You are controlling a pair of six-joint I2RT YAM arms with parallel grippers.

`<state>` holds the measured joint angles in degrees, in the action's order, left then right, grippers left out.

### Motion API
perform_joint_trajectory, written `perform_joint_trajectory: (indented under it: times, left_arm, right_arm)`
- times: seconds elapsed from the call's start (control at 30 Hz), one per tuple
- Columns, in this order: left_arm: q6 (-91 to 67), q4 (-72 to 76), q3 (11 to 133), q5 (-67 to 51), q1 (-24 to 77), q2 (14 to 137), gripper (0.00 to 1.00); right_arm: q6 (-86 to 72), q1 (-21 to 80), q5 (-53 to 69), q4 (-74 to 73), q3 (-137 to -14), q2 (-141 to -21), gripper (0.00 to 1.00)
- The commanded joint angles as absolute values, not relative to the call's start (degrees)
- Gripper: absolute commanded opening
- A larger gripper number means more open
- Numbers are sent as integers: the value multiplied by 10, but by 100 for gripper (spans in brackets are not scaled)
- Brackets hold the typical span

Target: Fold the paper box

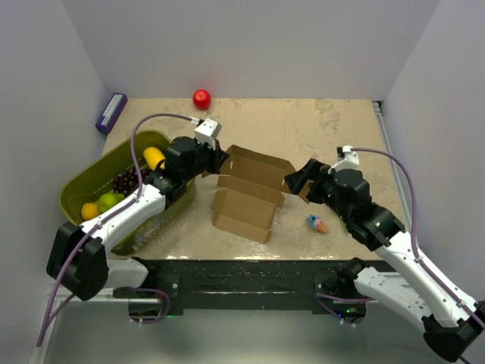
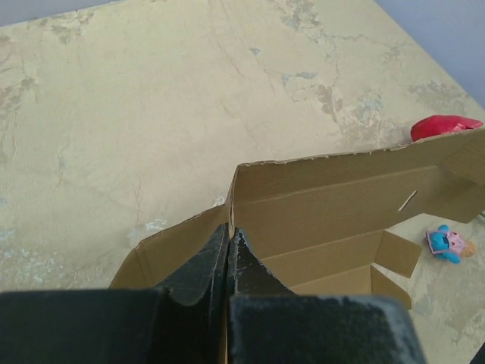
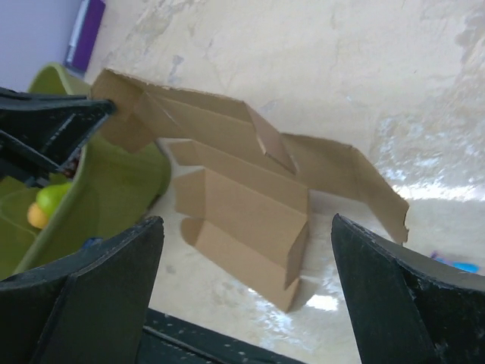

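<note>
The paper box (image 1: 246,199) lies half-formed in the middle of the bench (image 1: 333,129), flaps splayed. The left tool (image 2: 229,243) is clenched on its back-left flap edge. The right tool (image 1: 294,182) gapes wide beside the right flap, holding nothing. The thin cardboard looks light, springy and easily creased, so it is best pinched near a crease.

You have bright, even overhead light. Glare streaks the table (image 3: 432,178) ahead of the right gripper (image 3: 246,224); its fingers (image 3: 98,303) blur, and the paper box (image 3: 242,212) casts soft shadows.
</note>
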<state>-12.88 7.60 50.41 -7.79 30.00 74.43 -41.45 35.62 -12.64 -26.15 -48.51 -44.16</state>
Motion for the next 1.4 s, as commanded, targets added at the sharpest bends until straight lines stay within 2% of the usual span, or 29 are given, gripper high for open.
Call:
perform_joint_trajectory:
  times: [0.0, 0.2, 0.43, 0.6, 0.97, 1.27, 1.37]
  left_arm:
    - [-147, 96, 502, -19, 310, 743, 0]
    - [-177, 114, 483, 7, 315, 725, 0]
    - [-183, 121, 469, 42, 328, 707, 0]
    - [-178, 174, 430, 43, 358, 687, 0]
    - [-103, 227, 375, 95, 418, 668, 0]
    - [-33, 259, 361, 126, 456, 671, 0]
    - [-12, 262, 362, 147, 468, 676, 0]
  right_arm:
    - [-547, 356, -102, -192, -454, -413, 96]
    - [-692, 358, -1, -10, -375, -440, 93]
    - [-758, 359, 15, 90, -361, -521, 93]
    - [-815, 358, -21, 150, -353, -569, 94]
    - [-925, 359, -125, 169, -344, -642, 93]
    - [-986, 364, -169, 156, -338, -685, 88]
    - [-991, 364, -179, 155, -345, -691, 81]
